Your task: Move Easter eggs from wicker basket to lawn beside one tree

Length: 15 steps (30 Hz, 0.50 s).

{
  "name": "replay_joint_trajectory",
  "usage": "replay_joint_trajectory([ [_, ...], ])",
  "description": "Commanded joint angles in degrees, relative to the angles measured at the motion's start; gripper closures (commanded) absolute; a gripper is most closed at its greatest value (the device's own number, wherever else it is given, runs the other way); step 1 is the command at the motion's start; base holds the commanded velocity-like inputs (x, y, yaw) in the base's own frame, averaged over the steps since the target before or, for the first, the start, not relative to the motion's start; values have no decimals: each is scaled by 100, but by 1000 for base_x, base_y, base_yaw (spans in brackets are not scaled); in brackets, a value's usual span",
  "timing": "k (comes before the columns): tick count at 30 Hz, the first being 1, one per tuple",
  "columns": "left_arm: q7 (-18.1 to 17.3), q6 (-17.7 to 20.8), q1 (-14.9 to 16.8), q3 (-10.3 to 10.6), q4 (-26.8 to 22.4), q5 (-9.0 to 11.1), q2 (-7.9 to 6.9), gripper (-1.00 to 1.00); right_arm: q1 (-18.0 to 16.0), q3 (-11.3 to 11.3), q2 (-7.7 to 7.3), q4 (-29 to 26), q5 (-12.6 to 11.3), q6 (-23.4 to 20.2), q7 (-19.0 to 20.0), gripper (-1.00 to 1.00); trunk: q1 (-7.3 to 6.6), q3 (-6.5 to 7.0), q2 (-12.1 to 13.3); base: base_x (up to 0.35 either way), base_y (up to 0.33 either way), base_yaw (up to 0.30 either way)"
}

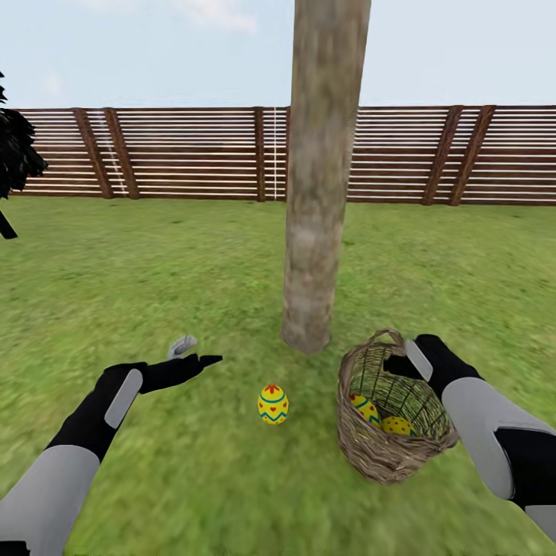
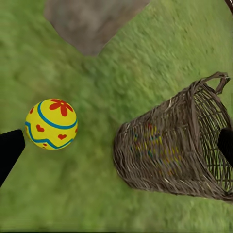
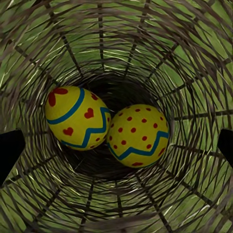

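Note:
One yellow Easter egg (image 1: 272, 405) (image 2: 51, 124) with blue zigzag and red hearts lies on the lawn (image 1: 154, 270) just in front of the tree (image 1: 320, 193) trunk. My left gripper (image 1: 191, 354) (image 2: 116, 148) hovers open to the left of it, holding nothing. The wicker basket (image 1: 378, 455) (image 2: 165, 150) rests tilted on the grass right of the trunk. Two eggs lie inside it, one with hearts (image 1: 364, 408) (image 3: 77, 118) and one dotted (image 1: 397, 425) (image 3: 138, 136). My right gripper (image 1: 398, 364) (image 3: 116, 148) is at the basket's mouth, open, pointing down at both eggs, apart from them.
A brown slat fence (image 1: 193, 154) closes the garden at the back. A black-foliaged conifer (image 1: 15, 154) stands at the far left. Grass stretches wide on both sides of the trunk. The trunk base (image 2: 90, 22) is close to the lone egg.

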<state>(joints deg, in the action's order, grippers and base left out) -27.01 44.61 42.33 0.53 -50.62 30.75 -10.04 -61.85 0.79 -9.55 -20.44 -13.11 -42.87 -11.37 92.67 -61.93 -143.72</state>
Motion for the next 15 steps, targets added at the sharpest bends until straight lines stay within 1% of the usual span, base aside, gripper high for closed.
replay_joint_trajectory([
  [1,2,30,3,3,-2,28,-4,-100,-2,8,-1,-10,-60,-18,-41,-100,1,-28,-4,0,0,0],
  [9,2,30,3,0,0,27,1,-100,-3,17,-3,-19,-72,-15,-40,-100,22,-205,-15,0,0,0],
  [15,4,30,3,0,0,27,0,-100,-3,19,-3,-29,-176,1,-34,-100,37,-338,-23,0,0,0],
])
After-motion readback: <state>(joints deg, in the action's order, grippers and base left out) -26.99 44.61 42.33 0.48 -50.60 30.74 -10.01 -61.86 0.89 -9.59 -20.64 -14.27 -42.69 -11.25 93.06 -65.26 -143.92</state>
